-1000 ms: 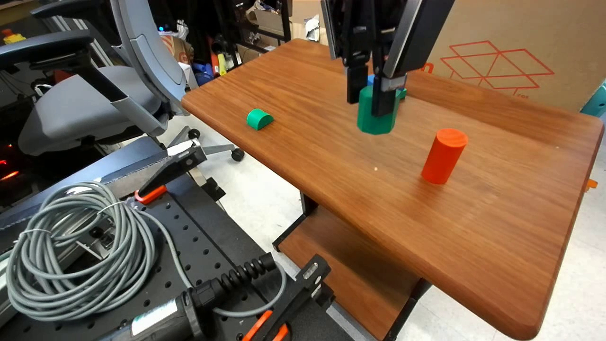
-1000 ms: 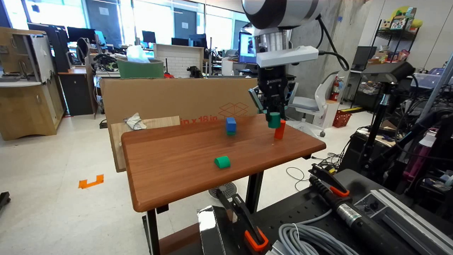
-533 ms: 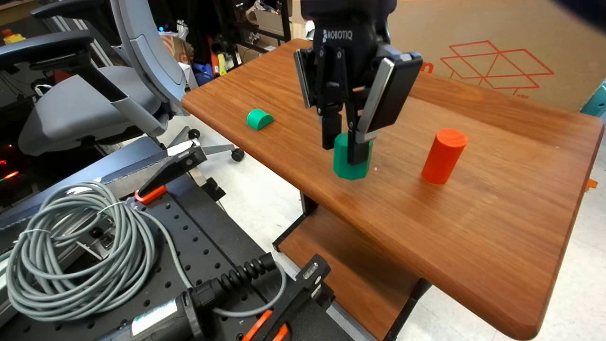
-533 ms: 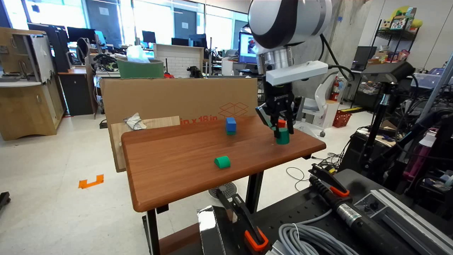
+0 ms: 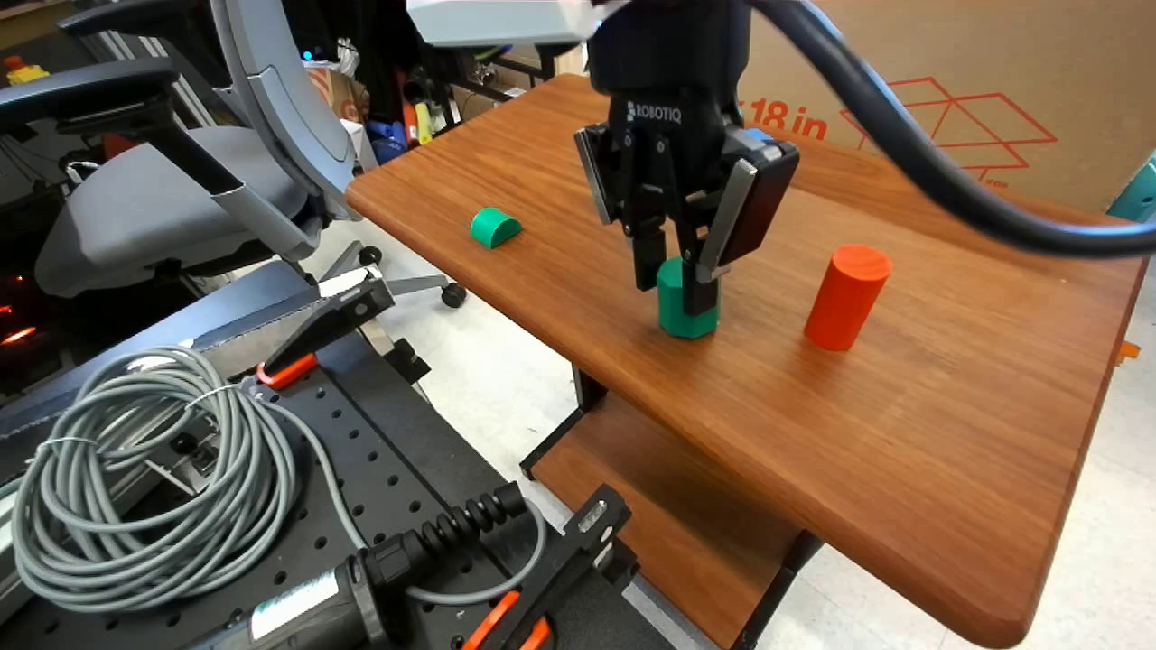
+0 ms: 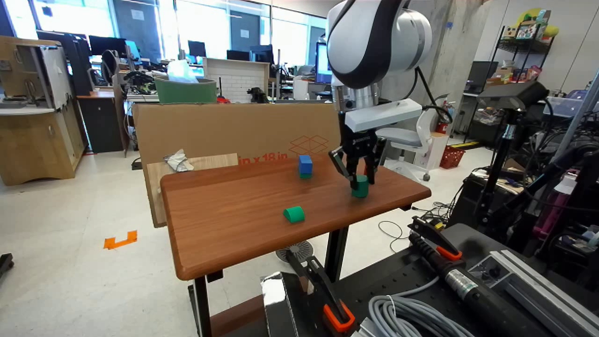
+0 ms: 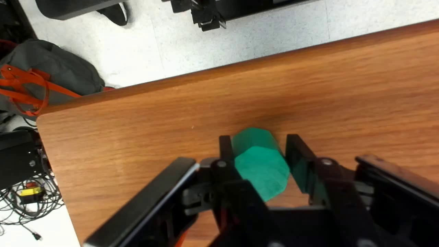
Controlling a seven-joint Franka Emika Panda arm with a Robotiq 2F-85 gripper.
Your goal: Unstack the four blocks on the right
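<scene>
My gripper (image 5: 673,291) is shut on the short green cylinder (image 5: 688,316), low over the table. In the wrist view the cylinder's faceted top (image 7: 262,169) fills the gap between the black fingers (image 7: 226,145). Whether its base touches the wood I cannot tell. The tall orange-red cylinder (image 5: 847,298) stands upright and alone to the side; in an exterior view it is mostly hidden behind the gripper (image 6: 362,182). Farther back, the blue block (image 6: 305,164) sits on the flat green bar (image 6: 305,176).
A stubby half-round green block (image 5: 495,227) lies near an edge of the wooden table (image 5: 948,469). Behind the table stands a large cardboard sheet (image 6: 224,126). A black bench (image 5: 379,451) with coiled grey cable (image 5: 153,487) and clamps lies alongside.
Over the last second my gripper has come down with the green cylinder, from a little above the table to just at its top, then shifted slightly sideways. The other blocks have not moved.
</scene>
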